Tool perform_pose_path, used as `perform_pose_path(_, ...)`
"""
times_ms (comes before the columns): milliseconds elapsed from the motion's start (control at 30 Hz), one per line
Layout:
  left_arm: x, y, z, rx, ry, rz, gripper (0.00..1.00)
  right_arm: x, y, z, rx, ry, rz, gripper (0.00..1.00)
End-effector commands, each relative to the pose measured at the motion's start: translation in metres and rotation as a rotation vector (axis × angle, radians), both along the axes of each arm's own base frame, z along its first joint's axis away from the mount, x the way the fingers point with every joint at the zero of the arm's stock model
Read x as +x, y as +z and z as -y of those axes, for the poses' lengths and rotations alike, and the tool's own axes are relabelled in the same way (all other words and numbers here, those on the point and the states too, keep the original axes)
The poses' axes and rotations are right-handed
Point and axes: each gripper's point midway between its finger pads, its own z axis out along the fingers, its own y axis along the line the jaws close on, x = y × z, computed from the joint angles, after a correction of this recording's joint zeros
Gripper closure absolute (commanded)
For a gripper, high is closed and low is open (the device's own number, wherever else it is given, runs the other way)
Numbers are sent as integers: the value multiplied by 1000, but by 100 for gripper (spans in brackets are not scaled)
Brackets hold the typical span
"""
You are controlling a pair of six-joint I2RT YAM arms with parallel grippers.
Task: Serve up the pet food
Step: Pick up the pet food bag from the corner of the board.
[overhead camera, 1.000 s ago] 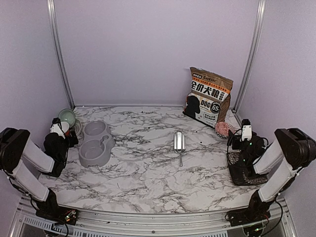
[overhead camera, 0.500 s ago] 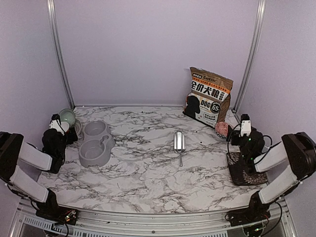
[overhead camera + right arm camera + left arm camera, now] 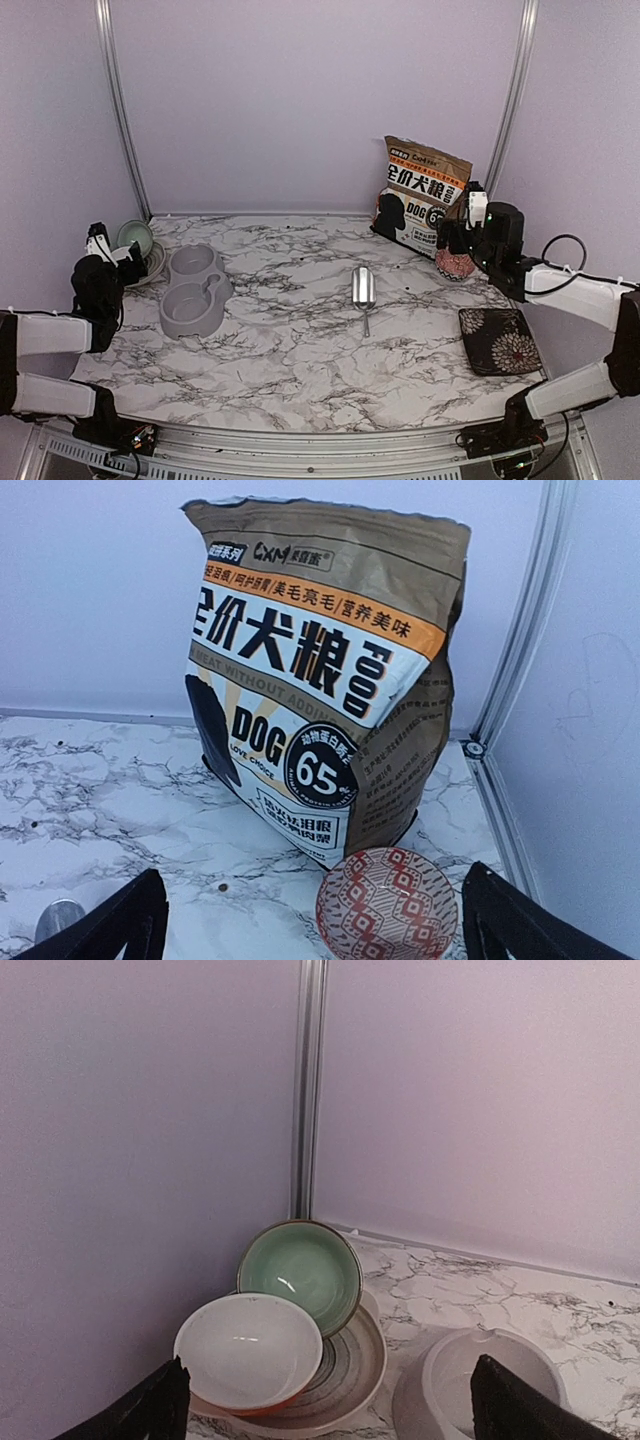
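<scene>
The pet food itself is hidden. The brown-and-white dog-food bag [image 3: 425, 195] [image 3: 320, 680] stands upright at the back right, top edge open. A small red-patterned bowl [image 3: 452, 263] [image 3: 388, 905] sits just in front of it. My right gripper [image 3: 455, 238] [image 3: 315, 920] hovers open above that bowl, facing the bag, with nothing between its fingers. A metal scoop [image 3: 363, 287] lies mid-table. The grey double pet feeder [image 3: 192, 290] [image 3: 490, 1380] sits at the left. My left gripper [image 3: 105, 248] [image 3: 335, 1405] is open and empty, pointing at the back-left corner.
A green bowl [image 3: 300, 1272] and a white bowl [image 3: 248, 1350] rest on a striped plate [image 3: 350, 1370] in the back-left corner. A dark floral tray [image 3: 498, 340] lies at the right front. Purple walls and metal posts close in the table.
The right arm rose off the floral tray and swung back toward the bag and red bowl. The left arm rose a little by the corner bowls. Both grippers stayed open.
</scene>
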Motion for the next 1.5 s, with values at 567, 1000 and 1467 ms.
perform_pose_path(567, 13, -6, 33, -34, -190, -87, 1, 79, 56, -93, -176, 403, -69, 4)
perform_pose_path(1000, 15, -9, 35, -37, -200, -99, 1, 135, 96, -101, -229, 375, -10, 4)
perform_pose_path(1467, 18, -11, 40, -48, -226, -109, 1, 174, 150, -18, -215, 243, -14, 1)
